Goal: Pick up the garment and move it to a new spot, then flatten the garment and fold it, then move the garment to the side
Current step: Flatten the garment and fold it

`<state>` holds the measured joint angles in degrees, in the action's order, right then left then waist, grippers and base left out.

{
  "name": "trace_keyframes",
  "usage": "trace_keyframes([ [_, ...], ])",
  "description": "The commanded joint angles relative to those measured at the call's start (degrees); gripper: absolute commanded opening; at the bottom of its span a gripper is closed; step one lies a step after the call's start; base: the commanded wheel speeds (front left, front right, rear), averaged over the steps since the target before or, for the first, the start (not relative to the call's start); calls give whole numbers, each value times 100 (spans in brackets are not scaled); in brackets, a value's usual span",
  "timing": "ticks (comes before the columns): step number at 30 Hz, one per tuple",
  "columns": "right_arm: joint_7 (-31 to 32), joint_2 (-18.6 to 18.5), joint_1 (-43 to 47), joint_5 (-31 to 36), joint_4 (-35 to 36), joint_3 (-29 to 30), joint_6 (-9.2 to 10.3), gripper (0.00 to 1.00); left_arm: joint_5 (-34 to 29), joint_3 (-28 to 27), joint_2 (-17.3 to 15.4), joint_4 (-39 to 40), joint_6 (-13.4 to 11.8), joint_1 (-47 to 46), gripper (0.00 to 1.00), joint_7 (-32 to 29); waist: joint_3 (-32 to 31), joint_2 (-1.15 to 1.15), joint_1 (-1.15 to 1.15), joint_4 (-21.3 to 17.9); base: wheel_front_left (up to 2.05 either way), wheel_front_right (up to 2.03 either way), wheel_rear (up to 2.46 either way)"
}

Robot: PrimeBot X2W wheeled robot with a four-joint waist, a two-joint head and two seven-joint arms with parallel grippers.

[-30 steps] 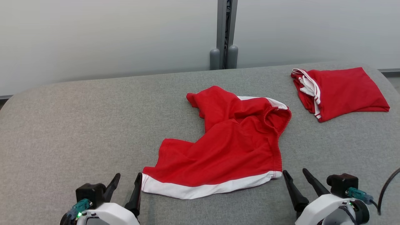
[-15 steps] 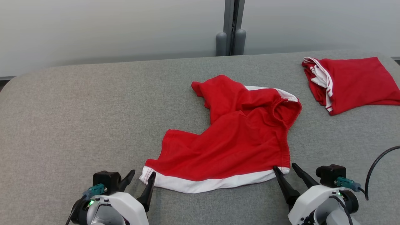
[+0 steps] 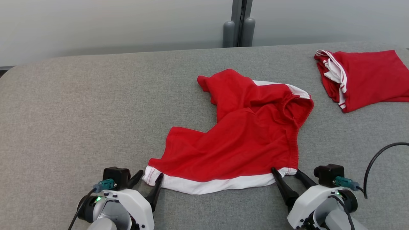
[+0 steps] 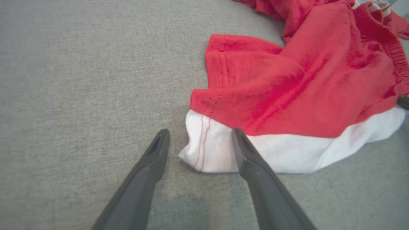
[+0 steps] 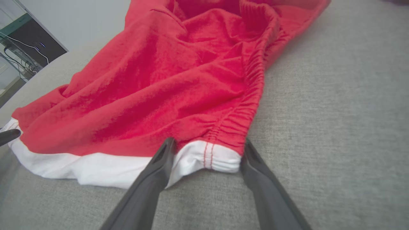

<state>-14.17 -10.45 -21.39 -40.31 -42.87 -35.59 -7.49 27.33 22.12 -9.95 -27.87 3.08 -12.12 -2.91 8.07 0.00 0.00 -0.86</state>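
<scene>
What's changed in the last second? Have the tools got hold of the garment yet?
Both tools moved forward to the garment. The left tool now straddles the left corner of its white hem and the right tool the right corner. Both are open, and nothing is gripped yet. The garment lies crumpled as before, and the folded garment is untouched.

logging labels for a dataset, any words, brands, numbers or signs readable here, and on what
None can be read.
The crumpled red garment and the folded red garment show no print or tag.
The dark cabinet in the right wrist view's corner is too small and blurred to tell.
</scene>
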Motion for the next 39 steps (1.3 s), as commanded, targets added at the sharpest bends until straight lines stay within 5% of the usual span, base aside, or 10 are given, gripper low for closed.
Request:
trace_keyframes([
  [1, -47, -26, -78, -68, -38, -72, -2, 84, 15, 27, 4, -117, 60, -146, 89, 42, 23, 0, 0, -13, 0, 0, 0],
  [2, -55, -29, -92, -90, -58, -115, -2, 68, 24, 31, 13, -166, 82, -179, 71, 54, 29, 0, 0, -19, 0, 0, 0],
  [3, -55, -29, -92, -90, -58, -115, -2, 68, 24, 31, 13, -166, 82, -179, 71, 54, 29, 0, 0, -19, 0, 0, 0],
  [4, -62, -32, -116, -127, -75, -149, -2, 44, 28, 43, 23, -206, 89, -196, 47, 76, 32, 0, 0, -25, 0, 0, 0],
  [7, -72, -41, -154, -172, -114, -249, -2, 3, 36, 75, 45, -327, 121, -254, 0, 134, 24, 0, 0, -38, 0, 0, 0],
  [17, -101, -142, -50, -188, 167, -182, -2, 0, 169, 72, 29, -286, 158, -111, 0, 255, -201, 0, 0, -31, 0, 0, 0],
  [31, -101, -416, 622, 394, 1167, 580, -2, 0, 596, -81, -228, 1555, 27, 566, 0, -142, -751, 0, 0, 28, 0, 0, 0],
  [39, 31, -572, -48, 351, 1387, 649, -2, 0, 552, -234, -315, 2037, 18, -133, 0, -134, -298, 0, 0, -61, 0, 0, 0],
])
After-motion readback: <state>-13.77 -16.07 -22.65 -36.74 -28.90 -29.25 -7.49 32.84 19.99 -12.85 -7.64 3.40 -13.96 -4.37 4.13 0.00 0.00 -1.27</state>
